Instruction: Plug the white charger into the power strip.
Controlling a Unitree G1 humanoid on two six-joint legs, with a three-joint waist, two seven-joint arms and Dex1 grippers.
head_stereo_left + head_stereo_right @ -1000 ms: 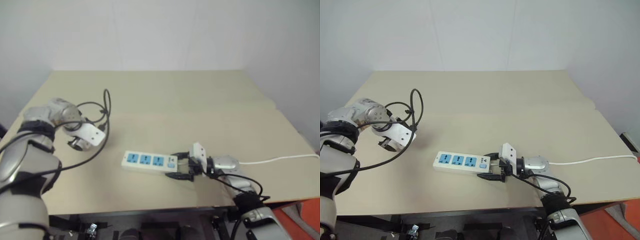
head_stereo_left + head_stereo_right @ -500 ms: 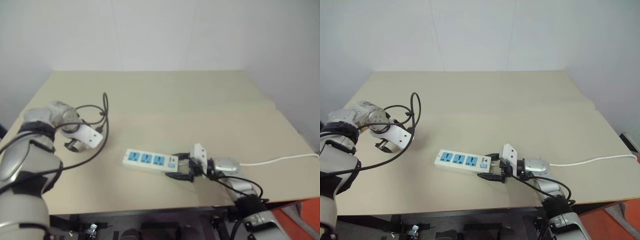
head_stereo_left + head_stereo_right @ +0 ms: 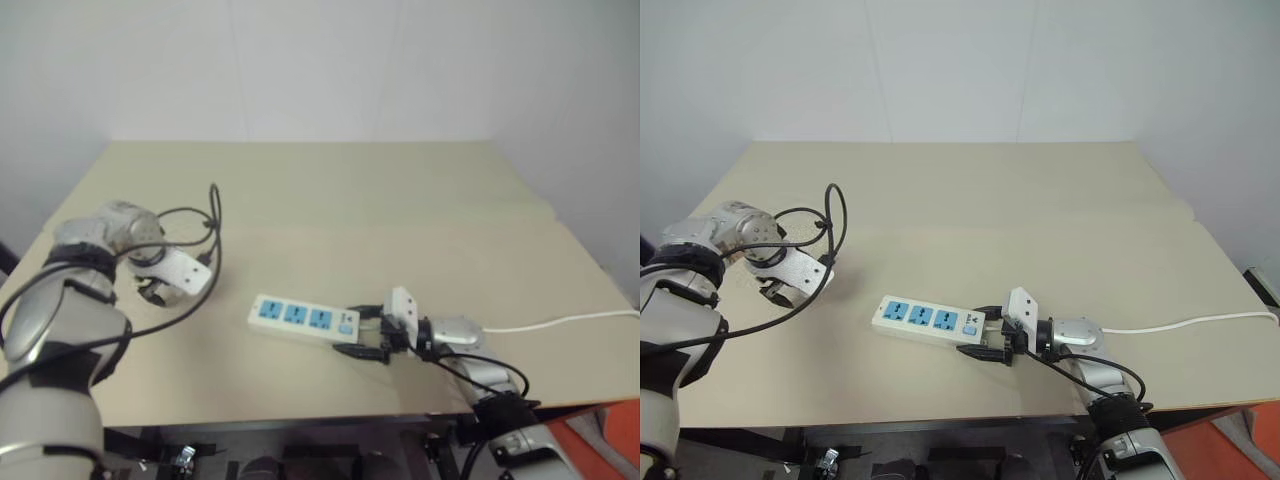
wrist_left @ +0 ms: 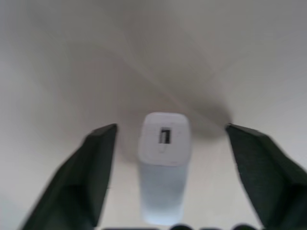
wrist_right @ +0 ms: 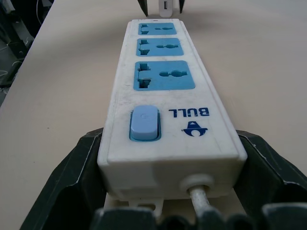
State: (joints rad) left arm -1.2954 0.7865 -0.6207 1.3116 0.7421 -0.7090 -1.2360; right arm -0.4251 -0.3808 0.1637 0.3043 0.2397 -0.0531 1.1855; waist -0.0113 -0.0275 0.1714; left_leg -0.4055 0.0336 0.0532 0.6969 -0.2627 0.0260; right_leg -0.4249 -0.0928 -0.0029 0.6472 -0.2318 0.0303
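Note:
The white charger [image 4: 163, 143] stands upright on the table between my left gripper's [image 4: 169, 129] two black fingers. There is a gap on each side of it, so the gripper is open around it and points steeply down at the table's left [image 3: 155, 290]. The power strip [image 3: 300, 318] lies flat near the front edge with three blue sockets facing up. My right gripper [image 3: 362, 332] is shut on its switch end [image 5: 144, 123], one finger on each long side. Past the strip's far end, the right wrist view shows the charger [image 5: 164, 5].
The strip's thin white cord [image 3: 560, 322] runs off to the table's right edge. A black cable loop [image 3: 210, 215] arches over my left wrist. The beige table [image 3: 350, 200] stretches back to a white wall.
My left wrist has turned a little over the same spot. The right gripper and the power strip have shifted a little.

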